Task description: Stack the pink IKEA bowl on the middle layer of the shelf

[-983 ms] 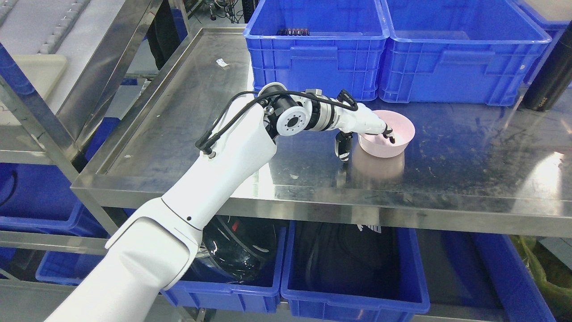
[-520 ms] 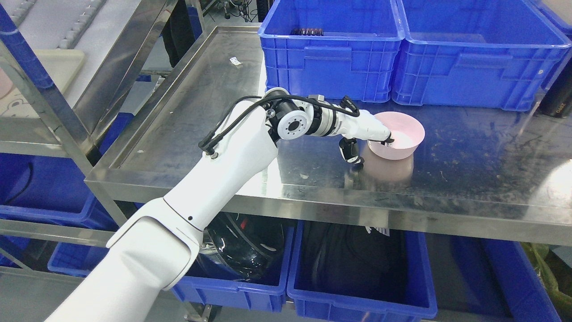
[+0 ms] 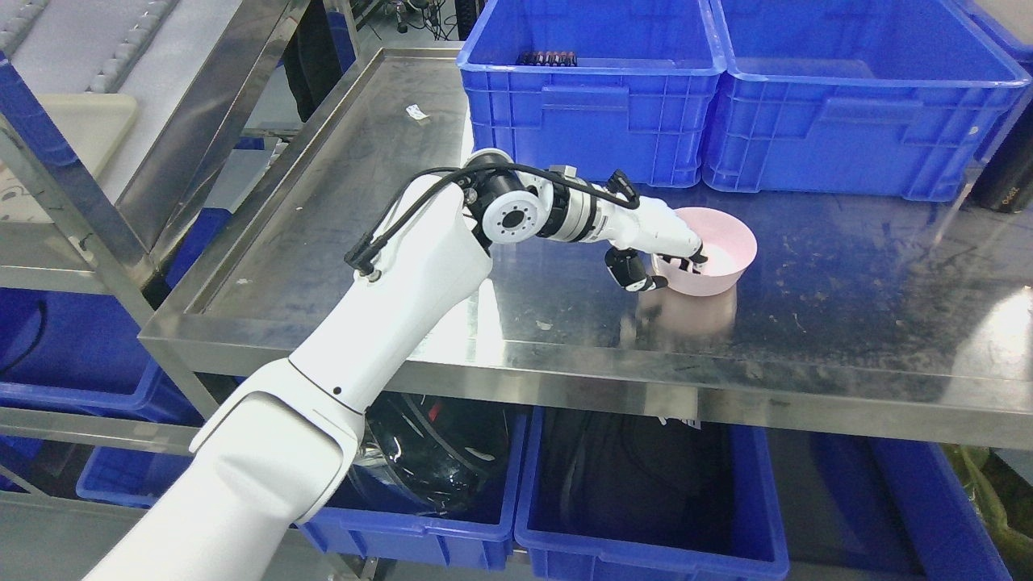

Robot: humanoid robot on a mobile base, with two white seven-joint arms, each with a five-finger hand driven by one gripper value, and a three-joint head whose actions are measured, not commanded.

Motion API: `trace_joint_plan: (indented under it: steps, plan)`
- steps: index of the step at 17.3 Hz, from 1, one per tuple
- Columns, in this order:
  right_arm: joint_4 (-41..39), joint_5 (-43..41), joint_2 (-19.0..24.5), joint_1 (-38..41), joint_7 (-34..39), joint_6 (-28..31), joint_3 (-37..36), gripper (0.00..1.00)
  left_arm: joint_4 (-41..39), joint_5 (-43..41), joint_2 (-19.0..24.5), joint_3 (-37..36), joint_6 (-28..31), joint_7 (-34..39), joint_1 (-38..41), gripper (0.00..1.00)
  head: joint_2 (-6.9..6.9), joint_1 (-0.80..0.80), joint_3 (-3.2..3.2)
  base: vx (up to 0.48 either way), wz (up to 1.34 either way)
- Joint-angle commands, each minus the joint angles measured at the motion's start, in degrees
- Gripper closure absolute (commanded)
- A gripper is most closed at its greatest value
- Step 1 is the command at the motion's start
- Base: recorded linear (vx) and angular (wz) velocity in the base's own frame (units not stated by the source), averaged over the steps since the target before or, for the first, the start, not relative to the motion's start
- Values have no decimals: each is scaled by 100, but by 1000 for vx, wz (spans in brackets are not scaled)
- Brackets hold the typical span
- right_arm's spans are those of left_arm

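A pink bowl [image 3: 722, 250] stands upright on the steel shelf layer [image 3: 339, 242], in front of the blue crates. My left hand [image 3: 666, 262] reaches it from the left. Its fingers [image 3: 696, 257] hook over the bowl's near-left rim into the inside, and its thumb [image 3: 633, 276] presses the outer wall. The hand is shut on the bowl's rim. The bowl rests on the shelf or just above it; I cannot tell which. My right arm is out of view.
Two big blue crates [image 3: 589, 89] [image 3: 855, 97] stand at the back of the shelf. A black cylinder [image 3: 1009, 169] stands at the right edge. More blue bins [image 3: 646, 492] sit on the layer below. A shelf post [image 3: 73, 218] rises at the left.
The thumb has closed in from below against the bowl's outer wall, so the hand now pinches the rim. The camera view has shifted slightly.
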Motion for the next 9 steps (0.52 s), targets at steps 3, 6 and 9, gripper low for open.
trace_joint_plan:
  steps: [3,6,9]
  plan:
    - [-100,3,-100,0,3,2,26,0,-516,26,100,798,-249,363,-25,100,0,0,0,22,23]
    - [-100,-6,-100,0,3,2,26,0,-657,157,100,965,-319,565,-16,100,0,0,0,26,23]
    - [-100,3,-100,0,3,2,26,0,-842,316,100,1140,-468,618,-16,100,0,0,0,18,0]
